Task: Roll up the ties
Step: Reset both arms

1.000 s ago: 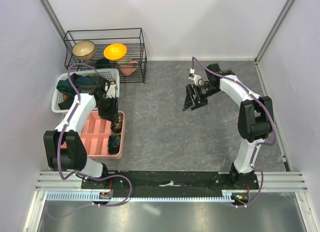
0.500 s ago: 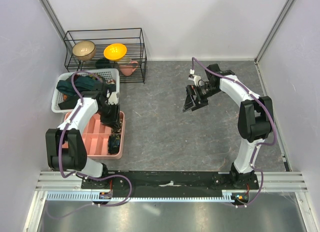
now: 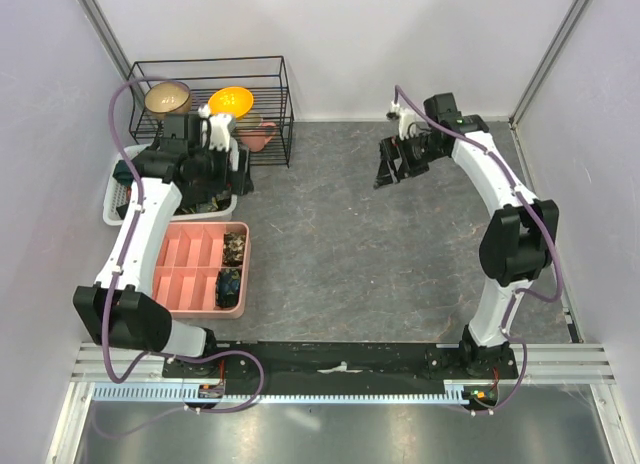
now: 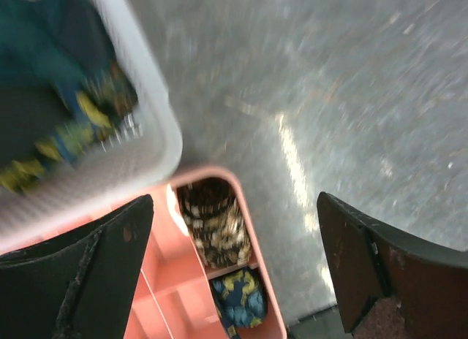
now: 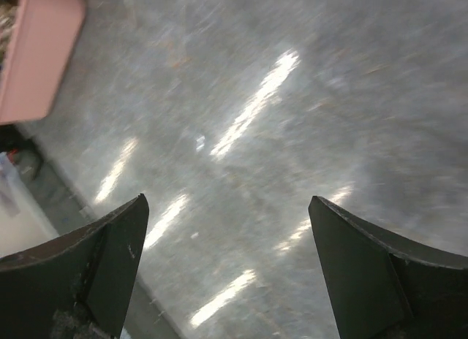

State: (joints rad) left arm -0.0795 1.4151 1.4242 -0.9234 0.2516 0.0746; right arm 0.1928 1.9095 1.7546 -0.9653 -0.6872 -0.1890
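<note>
Two rolled ties lie in the right-hand compartments of the pink tray [image 3: 168,274]: a brown-and-tan speckled coil [image 3: 235,246] [image 4: 216,226] and, nearer me, a blue-and-yellow coil [image 3: 229,284] [image 4: 239,301]. Loose ties [image 4: 51,83] in dark teal with yellow spots fill the white mesh basket [image 3: 112,202] [image 4: 150,145]. My left gripper [image 3: 212,179] [image 4: 234,199] hangs open and empty above the basket's near right corner, well above the tray. My right gripper [image 3: 386,172] [image 5: 228,199] is open and empty over bare table at the back right.
A black wire rack [image 3: 210,109] at the back left holds a tan bowl [image 3: 167,100], a yellow bowl [image 3: 230,102] and a pink jug [image 3: 260,136]. The grey table [image 3: 330,254] is walled on the left, back and right. The tray's corner [image 5: 36,54] shows in the right wrist view.
The left gripper opened, left the speckled coil in the tray, and rose back toward the basket. The right arm drew back toward the rear wall.
</note>
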